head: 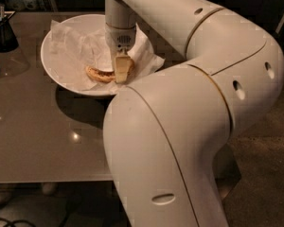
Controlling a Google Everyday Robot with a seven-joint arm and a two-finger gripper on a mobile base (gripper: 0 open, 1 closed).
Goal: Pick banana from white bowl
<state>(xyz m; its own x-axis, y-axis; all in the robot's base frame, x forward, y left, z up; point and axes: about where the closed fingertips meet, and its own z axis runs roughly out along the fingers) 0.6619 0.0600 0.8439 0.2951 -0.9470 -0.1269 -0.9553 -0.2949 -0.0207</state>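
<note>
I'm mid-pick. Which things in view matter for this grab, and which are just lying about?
Part of the job:
- banana, lying in the bowl
- white bowl
- gripper, down inside the bowl at the banana's right end

Just lying about:
- crumpled white paper lining the bowl
- dark cup at the table's far left
- table

Banana (99,74) in white bowl (48,63), at gripper (123,74)

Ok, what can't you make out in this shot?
All in the camera view:
Part of the banana near its right end: hidden behind the tool, which is down in the white bowl.
Bowl's near right rim: covered by the arm.
Dark cup, far left: cut off by the edge.
Whether the tool grips the banana: unclear.
</note>
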